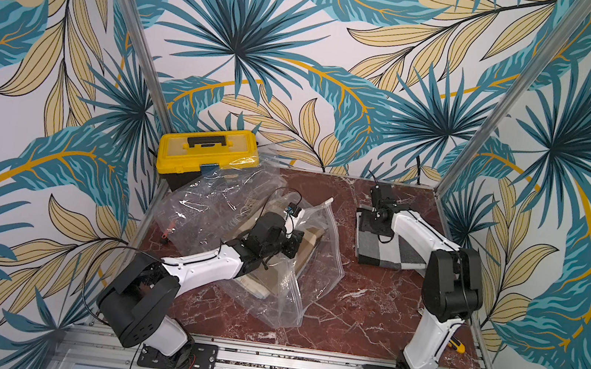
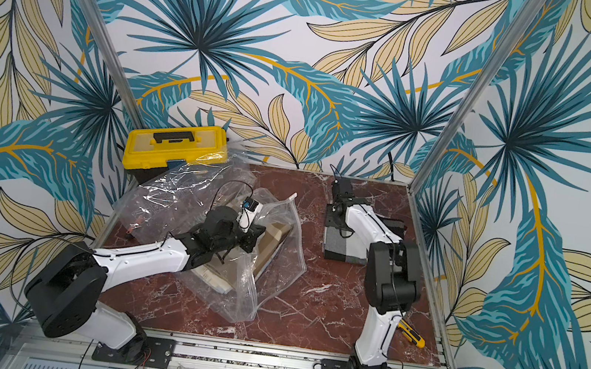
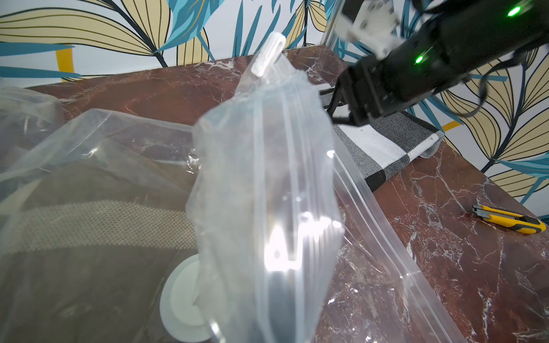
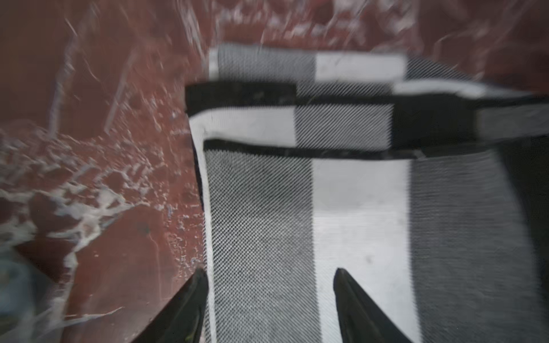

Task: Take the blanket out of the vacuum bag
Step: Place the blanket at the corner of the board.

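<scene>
At two o'clock on table [image 1: 358,318], checked blanket [image 1: 386,251] lies folded, outside vacuum bag [image 3: 267,178] at nine; right claw [image 4: 270,274] wide over its edge, left claw [image 1: 291,243] pinching bag's zip lip. Best: raise right claw straight up so fingers don't drag cloth

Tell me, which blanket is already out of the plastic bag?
The black, white and grey checked blanket, lying bare on the table under the open right gripper. The brown blanket is still inside the clear vacuum bag.
</scene>
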